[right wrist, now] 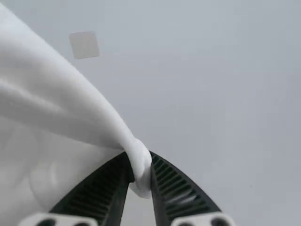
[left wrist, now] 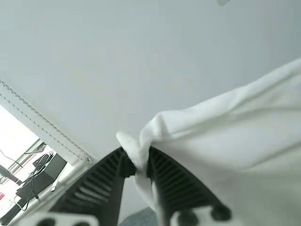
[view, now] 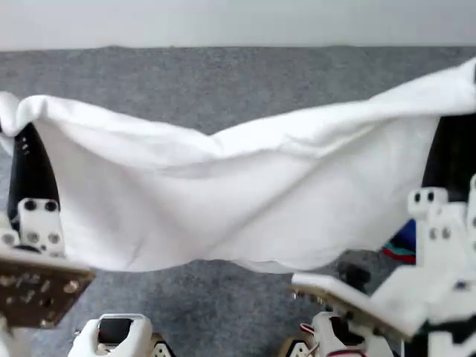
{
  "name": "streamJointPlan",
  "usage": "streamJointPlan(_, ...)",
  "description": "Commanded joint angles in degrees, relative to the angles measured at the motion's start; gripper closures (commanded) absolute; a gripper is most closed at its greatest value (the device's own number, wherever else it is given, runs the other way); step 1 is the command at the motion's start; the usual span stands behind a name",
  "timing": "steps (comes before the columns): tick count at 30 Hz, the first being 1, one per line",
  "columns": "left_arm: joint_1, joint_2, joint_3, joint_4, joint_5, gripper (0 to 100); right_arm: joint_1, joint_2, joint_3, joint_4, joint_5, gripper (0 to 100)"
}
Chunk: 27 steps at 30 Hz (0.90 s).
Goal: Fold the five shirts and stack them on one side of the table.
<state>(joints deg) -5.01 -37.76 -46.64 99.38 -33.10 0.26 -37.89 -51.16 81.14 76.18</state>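
I saw the left gripper point(left wrist: 136, 165) clamped on one bunched corner of the white shirt point(view: 253, 193) and the right gripper point(right wrist: 139, 175) pinched on another. The cloth hung sagging between them, above the grey table point(view: 223, 82).

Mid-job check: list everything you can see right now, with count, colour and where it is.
shirt: one, white, held up and spread between the two grippers above the table.
table: one, grey, below and behind the shirt.
blue and red item: one, on the table by the right arm, partly hidden; cannot tell what it is.
left gripper: one, black, shut on a bunched bit of the shirt's upper edge.
right gripper: one, black, shut on the opposite end of that edge.
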Motion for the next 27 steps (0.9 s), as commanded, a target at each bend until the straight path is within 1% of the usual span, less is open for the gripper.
streamJointPlan(1,-0.44,-2.99,3.74,1.23,-0.97,99,0.75,-0.92,-1.41,1.89,-1.67,98.7)
streamJointPlan(8,-0.44,-11.25,16.22,1.05,-4.4,99,0.75,-1.1,-1.32,0.57,-2.2,98.7)
streamJointPlan(13,-0.44,-14.07,18.42,1.05,-4.57,99,1.1,-2.15,-1.67,-4.53,-2.11,98.7)
streamJointPlan(16,-0.44,-14.15,18.59,1.14,-4.57,99,0.92,-3.12,-1.67,-6.29,-0.26,98.7)
streamJointPlan(21,-0.44,-13.8,20.26,1.14,-4.57,99,0.92,-3.12,-0.53,-4.53,1.14,98.7)
streamJointPlan(27,-0.35,-13.71,30.37,0.97,-4.57,99,0.84,-3.12,11.43,-0.92,1.49,98.7)
